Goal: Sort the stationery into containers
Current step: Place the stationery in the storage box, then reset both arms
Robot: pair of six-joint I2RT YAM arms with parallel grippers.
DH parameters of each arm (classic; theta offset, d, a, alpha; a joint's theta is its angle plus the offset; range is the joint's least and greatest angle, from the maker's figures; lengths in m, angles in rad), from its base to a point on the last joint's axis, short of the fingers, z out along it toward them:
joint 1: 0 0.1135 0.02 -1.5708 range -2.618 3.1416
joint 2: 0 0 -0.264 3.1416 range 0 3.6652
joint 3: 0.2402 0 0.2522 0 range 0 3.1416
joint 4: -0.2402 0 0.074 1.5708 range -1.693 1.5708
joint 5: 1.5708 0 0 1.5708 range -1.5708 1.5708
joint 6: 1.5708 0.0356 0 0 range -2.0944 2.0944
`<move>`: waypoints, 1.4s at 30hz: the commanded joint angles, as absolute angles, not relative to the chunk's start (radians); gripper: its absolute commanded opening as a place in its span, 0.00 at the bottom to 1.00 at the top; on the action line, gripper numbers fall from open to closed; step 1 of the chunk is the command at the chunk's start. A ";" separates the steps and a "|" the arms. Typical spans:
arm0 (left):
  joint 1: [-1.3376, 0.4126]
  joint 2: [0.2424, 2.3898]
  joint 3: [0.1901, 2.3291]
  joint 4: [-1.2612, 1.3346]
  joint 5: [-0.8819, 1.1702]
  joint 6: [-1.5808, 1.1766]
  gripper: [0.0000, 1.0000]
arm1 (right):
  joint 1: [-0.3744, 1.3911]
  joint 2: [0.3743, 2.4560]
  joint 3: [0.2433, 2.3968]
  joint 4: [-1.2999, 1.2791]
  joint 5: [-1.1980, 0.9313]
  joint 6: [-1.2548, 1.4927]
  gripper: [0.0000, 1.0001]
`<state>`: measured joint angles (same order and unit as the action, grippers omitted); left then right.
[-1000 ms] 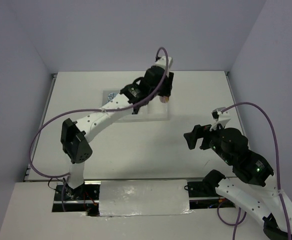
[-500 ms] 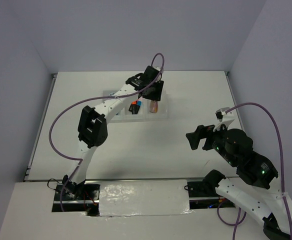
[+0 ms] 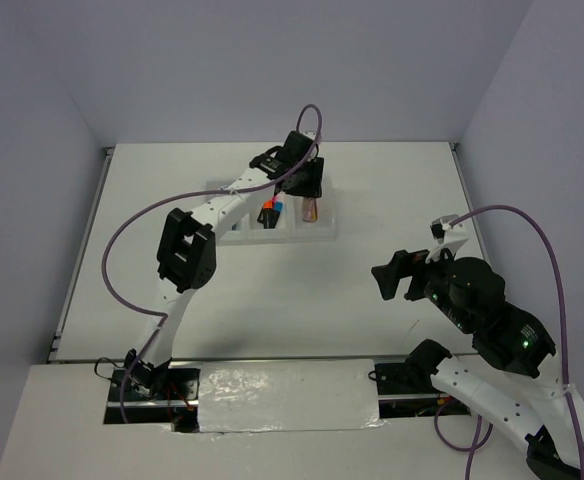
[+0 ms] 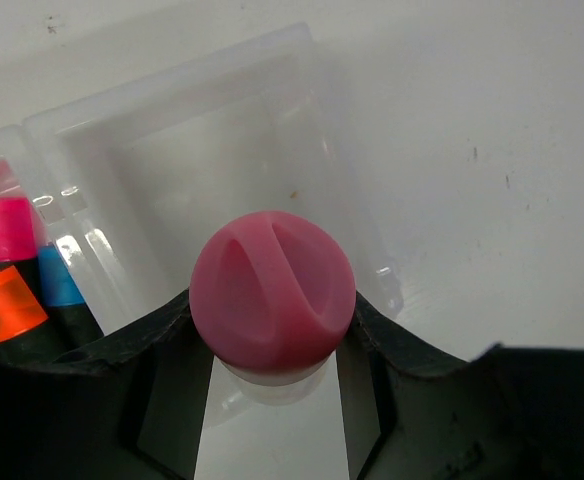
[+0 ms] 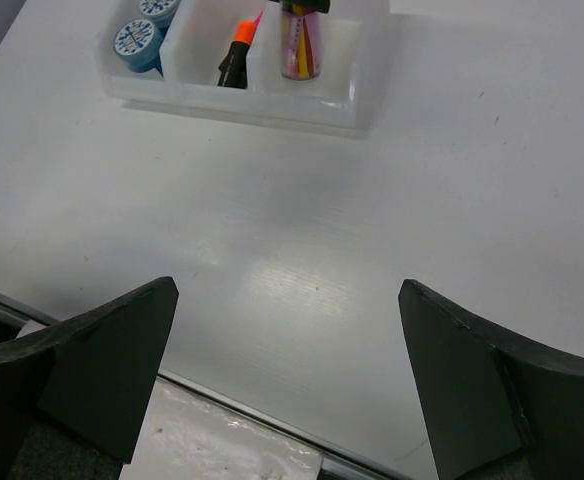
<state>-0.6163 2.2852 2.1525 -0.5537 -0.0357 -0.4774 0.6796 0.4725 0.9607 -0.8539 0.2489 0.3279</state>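
Observation:
The white three-compartment tray (image 3: 328,232) lies at the back middle of the table. My left gripper (image 3: 307,186) is shut on the tan pink-capped cylinder (image 3: 310,208), holding it roughly upright in the tray's right compartment (image 4: 222,150). In the left wrist view the pink cap (image 4: 272,298) sits between the black fingers (image 4: 372,335). Pink (image 4: 2,225), orange (image 4: 7,305) and blue (image 4: 60,280) marker caps show in the middle compartment. Two blue-and-white discs (image 5: 137,38) lie in the left compartment. My right gripper (image 3: 387,275) hangs open over bare table, right of the tray and nearer the front.
The table's near edge has a metal rail and a taped white strip (image 5: 232,440) just below my right gripper (image 5: 287,370). Grey walls close in the table on three sides.
The left arm has swung its elbow up and to the right, uncovering the middle compartment, and the held cylinder has shifted slightly left and down into the right compartment. The right arm barely moved.

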 commanded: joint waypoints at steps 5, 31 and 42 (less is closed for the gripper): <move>-0.611 2.341 2.166 -0.515 -0.015 -0.506 0.12 | 0.676 0.488 0.959 -0.828 0.249 0.319 1.00; -0.637 2.162 2.070 -0.425 0.005 -0.560 0.99 | 0.675 0.508 0.965 -0.808 0.225 0.318 1.00; -0.588 1.708 1.871 -0.650 -0.432 -0.540 0.99 | 0.675 0.511 1.095 -0.871 0.351 0.276 1.00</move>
<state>-0.6369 1.8774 1.9457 -0.5316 -0.2306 -0.5442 0.6796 0.5125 1.0016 -0.8658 0.2695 0.3096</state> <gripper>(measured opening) 0.993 0.997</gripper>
